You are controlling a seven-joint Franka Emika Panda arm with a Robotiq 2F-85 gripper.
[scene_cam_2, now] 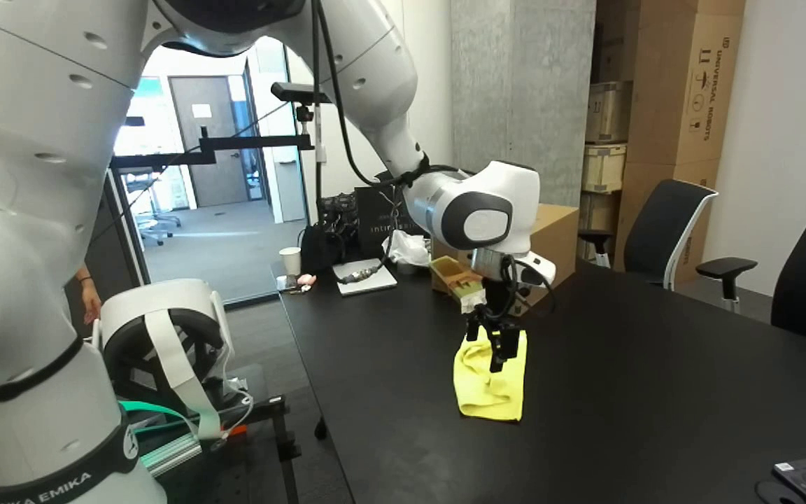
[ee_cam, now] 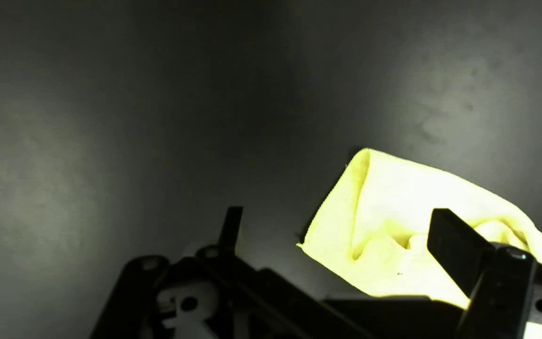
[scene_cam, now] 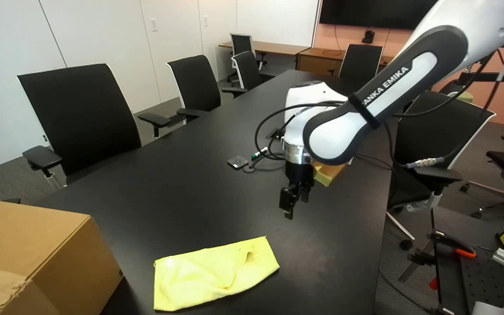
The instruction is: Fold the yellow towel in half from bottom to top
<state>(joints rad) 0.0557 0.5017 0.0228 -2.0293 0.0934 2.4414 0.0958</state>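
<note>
The yellow towel [scene_cam: 212, 273] lies on the black table as a wrinkled, long strip. In the wrist view, one layer of the towel [ee_cam: 402, 183] lies over another, with a rounded fold at the upper corner and a few raised creases. My gripper [scene_cam: 297, 207] hangs above the table, off the towel's end and apart from it. Its fingers stand wide apart in the wrist view, with nothing gripped; the right finger [ee_cam: 454, 249] covers part of the cloth from this angle. In an exterior view, the gripper [scene_cam_2: 485, 351] hides part of the towel.
A large cardboard box [scene_cam: 50, 258] stands beside the towel. A small dark device [scene_cam: 237, 162] and a green-capped marker [scene_cam: 259, 152] lie farther along the table. A tan-and-yellow block [scene_cam_2: 459, 280] shows beside the wrist. A laptop [scene_cam_2: 364, 276] and a cup [scene_cam_2: 291, 260] are near the table's end.
</note>
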